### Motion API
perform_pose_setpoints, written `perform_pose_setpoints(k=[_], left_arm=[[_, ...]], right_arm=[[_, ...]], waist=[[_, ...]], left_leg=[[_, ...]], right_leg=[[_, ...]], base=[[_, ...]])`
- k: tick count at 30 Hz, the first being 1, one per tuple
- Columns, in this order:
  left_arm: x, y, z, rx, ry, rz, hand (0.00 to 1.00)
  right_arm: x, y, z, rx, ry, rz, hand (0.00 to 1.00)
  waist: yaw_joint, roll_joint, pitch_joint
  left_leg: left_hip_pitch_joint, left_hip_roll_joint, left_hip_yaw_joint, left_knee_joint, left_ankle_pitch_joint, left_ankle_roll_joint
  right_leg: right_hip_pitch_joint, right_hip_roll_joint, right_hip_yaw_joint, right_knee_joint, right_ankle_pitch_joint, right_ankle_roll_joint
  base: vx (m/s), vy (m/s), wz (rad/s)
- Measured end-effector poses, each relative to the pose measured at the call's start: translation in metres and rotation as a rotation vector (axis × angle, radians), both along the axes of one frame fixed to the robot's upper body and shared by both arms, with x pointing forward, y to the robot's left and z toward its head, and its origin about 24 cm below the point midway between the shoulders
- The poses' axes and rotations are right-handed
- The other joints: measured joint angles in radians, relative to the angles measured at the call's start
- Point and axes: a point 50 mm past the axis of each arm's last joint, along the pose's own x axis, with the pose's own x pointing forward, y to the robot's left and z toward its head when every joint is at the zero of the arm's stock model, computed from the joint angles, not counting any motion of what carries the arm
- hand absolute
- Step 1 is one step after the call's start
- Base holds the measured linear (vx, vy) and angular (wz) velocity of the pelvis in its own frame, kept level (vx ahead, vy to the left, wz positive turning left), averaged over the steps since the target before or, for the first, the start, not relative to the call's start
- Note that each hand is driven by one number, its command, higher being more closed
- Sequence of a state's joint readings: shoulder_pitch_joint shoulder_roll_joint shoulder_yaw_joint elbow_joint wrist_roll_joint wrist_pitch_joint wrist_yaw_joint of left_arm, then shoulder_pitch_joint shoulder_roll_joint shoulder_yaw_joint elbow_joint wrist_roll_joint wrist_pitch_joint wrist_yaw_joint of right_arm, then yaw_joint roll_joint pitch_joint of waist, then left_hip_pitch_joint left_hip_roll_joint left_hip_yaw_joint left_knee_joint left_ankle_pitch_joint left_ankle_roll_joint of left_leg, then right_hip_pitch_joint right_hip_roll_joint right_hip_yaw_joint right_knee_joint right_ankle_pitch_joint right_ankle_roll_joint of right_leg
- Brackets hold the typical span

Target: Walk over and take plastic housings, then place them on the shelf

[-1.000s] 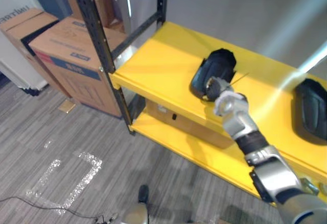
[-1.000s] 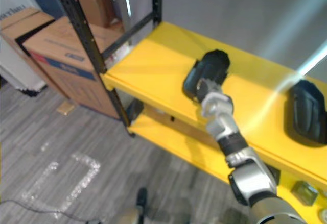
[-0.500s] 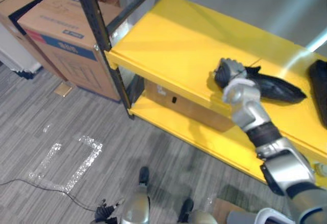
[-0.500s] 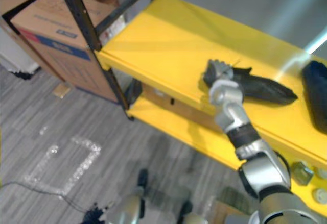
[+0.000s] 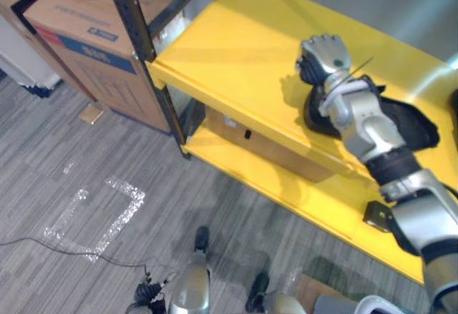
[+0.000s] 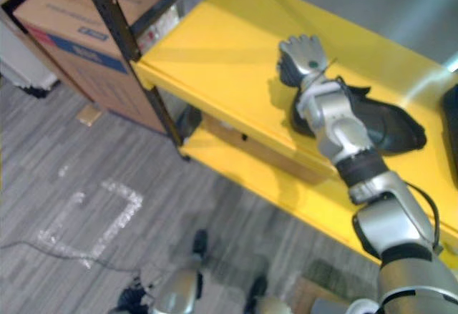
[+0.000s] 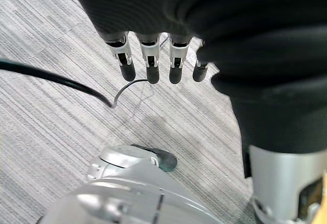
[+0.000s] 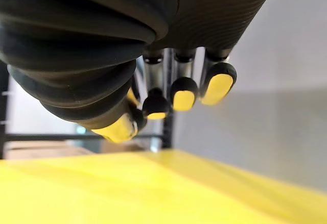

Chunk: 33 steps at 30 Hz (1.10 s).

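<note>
The right robot hand [image 5: 323, 55] hangs just above the top board of the yellow shelf [image 5: 236, 49], in the upper right of the head views. Its fingers are loose and hold nothing; its own wrist view shows the yellow-padded fingertips in a row over bare yellow board, with no part between them and the thumb. The black plastic housing [image 5: 409, 122] lies flat on that board to the right of the hand, partly under the forearm, so it looks set down and released, its wide side down so that it should not rock. It sits back from the front edge, which should keep it from sliding off. A second housing [image 6: 453, 124] shows at the right border of the frame on the same board, only a small gap from the first, which suggests the parts are being laid out in a row with little room between them. The left robot hand [image 7: 152, 63] hangs idle over the grey floor [image 7: 51, 132], fingers straight and relaxed, carrying nothing. Below the top board runs a lower shelf [image 5: 315, 207] with a brown box [image 5: 265, 146] on it, and a large cardboard box [image 5: 75, 31] stands on the floor in the upper left. As a judgement, this placing step is about done, and the arm must lift clear without dragging the housing under it.
</note>
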<state>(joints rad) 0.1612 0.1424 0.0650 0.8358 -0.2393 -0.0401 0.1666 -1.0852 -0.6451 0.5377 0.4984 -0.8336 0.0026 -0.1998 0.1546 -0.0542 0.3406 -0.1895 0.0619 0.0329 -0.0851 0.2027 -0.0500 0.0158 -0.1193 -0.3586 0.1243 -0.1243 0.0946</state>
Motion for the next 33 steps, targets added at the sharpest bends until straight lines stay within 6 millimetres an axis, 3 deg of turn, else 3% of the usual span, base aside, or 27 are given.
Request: perform_pose_setpoints(k=[3, 7, 8, 11, 13, 15, 19, 23, 27, 30, 33], left_arm=[[0.001, 0.002, 0.001, 0.000, -0.007, -0.009, 0.00], [0.007, 0.005, 0.005, 0.005, -0.043, -0.024, 0.00], [0.007, 0.005, 0.006, 0.009, -0.050, -0.025, 0.00], [0.009, 0.006, 0.007, 0.014, -0.065, -0.027, 0.00], [0.011, 0.006, 0.009, 0.021, -0.086, -0.028, 0.00], [0.012, 0.006, 0.010, 0.024, -0.097, -0.029, 0.00], [0.010, 0.007, 0.010, 0.031, -0.089, -0.037, 0.00], [0.011, 0.005, 0.010, 0.034, -0.088, -0.055, 0.00], [0.010, 0.005, 0.009, 0.042, -0.082, -0.066, 0.00], [0.010, 0.005, 0.010, 0.044, -0.086, -0.066, 0.00], [0.010, 0.005, 0.010, 0.048, -0.101, -0.068, 0.00]], right_arm=[[-0.001, 0.005, 0.004, -0.074, -0.019, 0.028, 1.00], [0.001, -0.013, 0.006, -0.107, -0.040, -0.026, 1.00], [0.001, -0.018, 0.007, -0.073, -0.061, -0.043, 0.00], [-0.001, -0.031, 0.016, 0.094, -0.133, -0.056, 0.00], [-0.007, -0.051, 0.028, 0.259, -0.218, -0.083, 0.00], [-0.022, -0.078, 0.040, 0.407, -0.345, -0.125, 0.00], [-0.043, -0.105, 0.048, 0.560, -0.503, -0.156, 0.00], [-0.062, -0.117, 0.059, 0.699, -0.652, -0.145, 0.00], [-0.089, -0.136, 0.053, 0.834, -0.725, -0.107, 0.00], [-0.106, -0.134, 0.053, 0.903, -0.686, 0.053, 0.00], [-0.123, -0.126, 0.043, 0.957, -0.521, 0.270, 0.00]], waist=[[0.004, -0.004, 0.006], [0.024, -0.011, 0.010], [0.029, -0.013, 0.011], [0.027, -0.013, 0.011], [0.024, -0.013, 0.011], [0.018, -0.013, 0.011], [-0.012, -0.013, 0.011], [-0.051, 0.000, 0.019], [-0.093, 0.003, 0.021], [-0.118, 0.003, 0.021], [-0.145, 0.007, 0.019]], left_leg=[[-0.004, 0.000, -0.006, 0.000, 0.000, 0.000], [-0.026, -0.001, -0.028, 0.000, 0.002, -0.003], [-0.029, -0.001, -0.029, 0.000, 0.003, -0.004], [-0.030, -0.005, -0.030, 0.000, 0.006, -0.004], [-0.029, -0.007, -0.030, 0.000, 0.006, -0.003], [-0.025, -0.006, -0.025, 0.000, 0.007, -0.003], [-0.024, -0.001, -0.006, 0.000, 0.007, -0.004], [-0.047, 0.013, 0.029, -0.004, 0.007, -0.003], [-0.052, 0.018, 0.072, 0.000, 0.010, -0.001], [-0.037, 0.017, 0.090, 0.000, 0.010, -0.001], [0.000, 0.015, 0.096, 0.000, 0.007, -0.005]], right_leg=[[-0.002, 0.000, -0.006, 0.003, -0.004, -0.002], [-0.011, 0.000, -0.029, 0.004, -0.009, 0.000], [-0.013, 0.000, -0.029, 0.005, -0.009, 0.000], [-0.013, 0.000, -0.029, 0.005, -0.009, 0.000], [-0.012, -0.002, -0.027, 0.007, -0.009, 0.000], [-0.013, -0.003, -0.022, 0.013, -0.009, 0.000], [-0.035, -0.001, 0.009, 0.025, -0.012, -0.006], [-0.087, 0.001, 0.052, 0.031, -0.013, -0.009], [-0.102, 0.007, 0.094, 0.007, 0.028, 0.002], [-0.098, 0.004, 0.120, -0.007, 0.040, 0.004], [-0.076, 0.000, 0.142, -0.011, 0.040, 0.006]], base=[[-0.02, -0.013, 0.07], [0.00, -0.027, 0.18], [0.00, 0.000, 0.00], [0.02, -0.015, 0.03], [0.00, 0.000, 0.00], [0.00, -0.010, -0.05], [-0.05, -0.005, -0.16], [-0.08, 0.006, -0.33], [0.02, -0.006, -0.30], [0.04, 0.003, -0.27], [0.00, -0.009, -0.25]])
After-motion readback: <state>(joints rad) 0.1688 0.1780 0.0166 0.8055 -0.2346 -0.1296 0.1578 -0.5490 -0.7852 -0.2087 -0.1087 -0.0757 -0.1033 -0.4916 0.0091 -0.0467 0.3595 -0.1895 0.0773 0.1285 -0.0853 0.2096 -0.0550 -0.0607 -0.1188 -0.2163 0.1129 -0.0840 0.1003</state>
